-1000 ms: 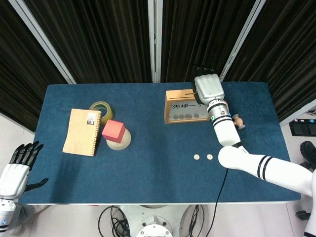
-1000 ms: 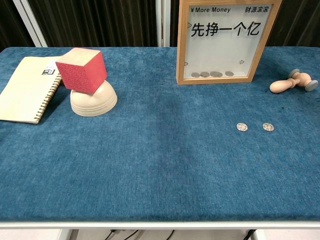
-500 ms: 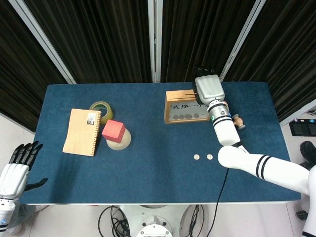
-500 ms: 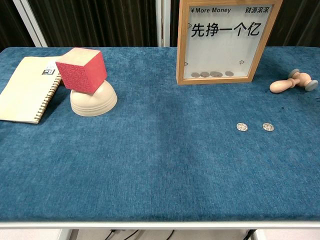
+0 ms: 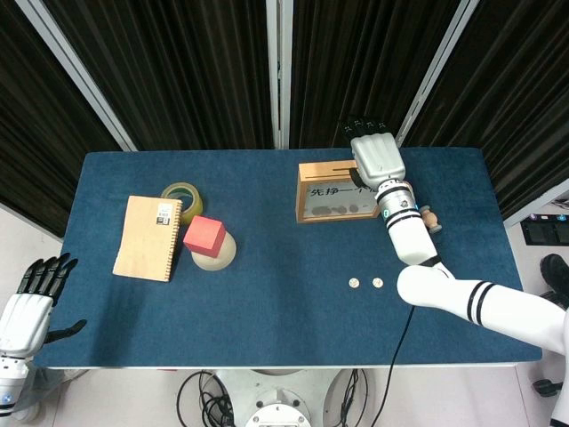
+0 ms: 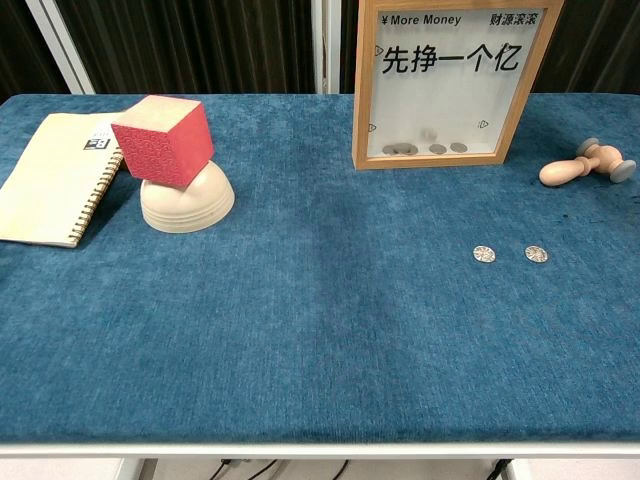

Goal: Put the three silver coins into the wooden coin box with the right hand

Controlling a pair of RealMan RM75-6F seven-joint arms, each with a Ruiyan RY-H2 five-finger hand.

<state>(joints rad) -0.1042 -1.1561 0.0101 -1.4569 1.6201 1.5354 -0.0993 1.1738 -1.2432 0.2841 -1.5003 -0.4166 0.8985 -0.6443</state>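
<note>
The upright glass-fronted wooden coin box (image 6: 448,82) is standing at the table's far edge, with coins lying inside at its bottom. Two silver coins (image 6: 484,254) are lying side by side nearer the front. The right hand (image 5: 377,158) is hovering over the box top, possibly touching. The red cube (image 6: 164,139) is resting tilted on an upturned cream bowl (image 6: 187,201), right of the spiral notebook (image 6: 52,176).

A blue-clothed table (image 6: 300,330) carries a spiral notebook (image 6: 50,180) far left, an upturned bowl (image 6: 187,203), a tape roll (image 5: 180,195), the wooden coin box (image 6: 452,85) far right, two silver coins (image 6: 484,254) near right, and a wooden mallet (image 6: 585,164).

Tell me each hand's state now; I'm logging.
Left hand: open, holding nothing.
Right hand: above the wooden coin box; open, holding nothing.
</note>
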